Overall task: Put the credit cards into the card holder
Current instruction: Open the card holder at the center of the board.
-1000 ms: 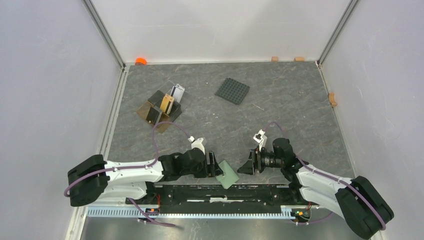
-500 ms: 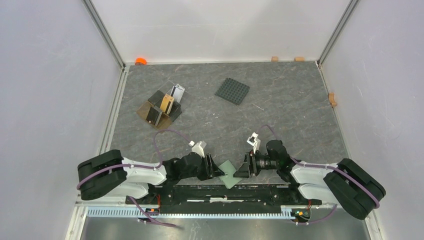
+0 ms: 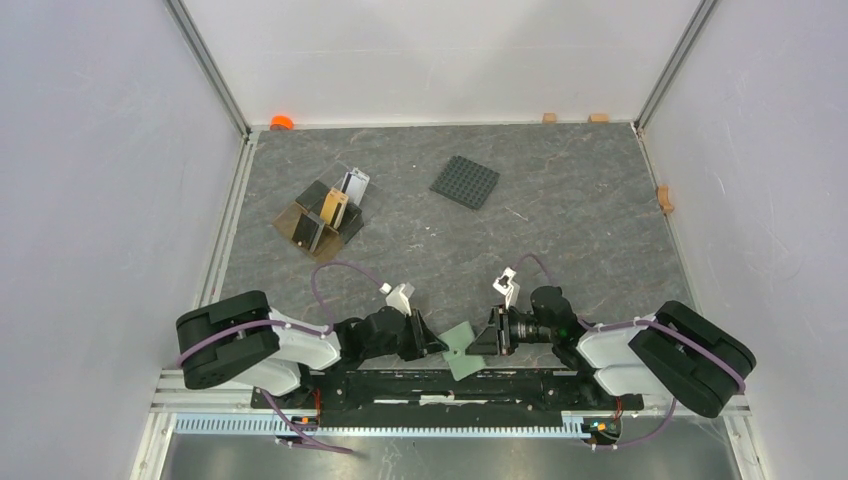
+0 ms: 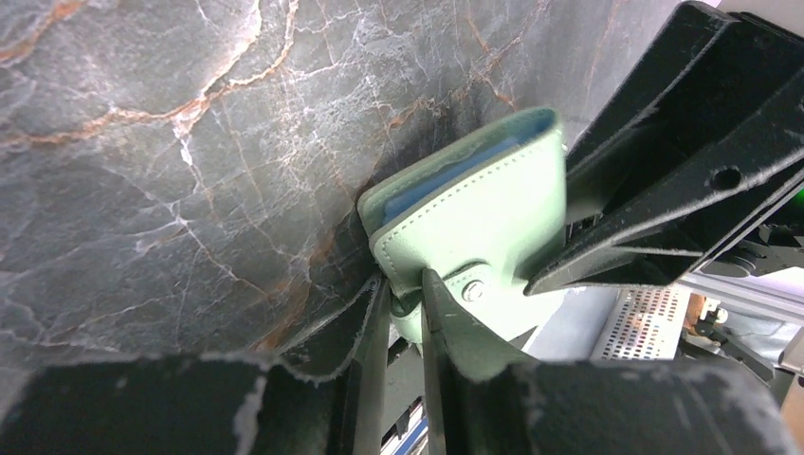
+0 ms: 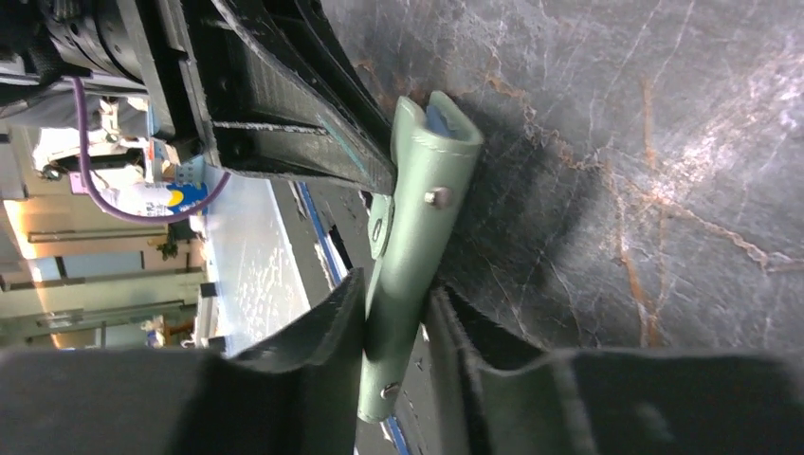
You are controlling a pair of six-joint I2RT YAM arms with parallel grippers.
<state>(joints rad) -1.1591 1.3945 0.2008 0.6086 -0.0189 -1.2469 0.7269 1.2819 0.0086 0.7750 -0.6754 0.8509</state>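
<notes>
While the tan-gold, black and white-grey plastic credit cards [image 3: 333,207] stand upright in the brown open tray [image 3: 300,225], we find the pale sage-green folding card holder [image 3: 459,348] well to the right of that tray and nearer the arm bases, at the grey marbled desk's [image 3: 560,230] near edge. The left gripper's [image 4: 403,284] jaws pinch one corner of it, and the right gripper's [image 5: 396,289] jaws pinch the opposite edge.

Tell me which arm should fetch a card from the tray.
Left, probably: the credit cards in the brown tray sit on its side, while the right gripper also grips the card holder.
</notes>
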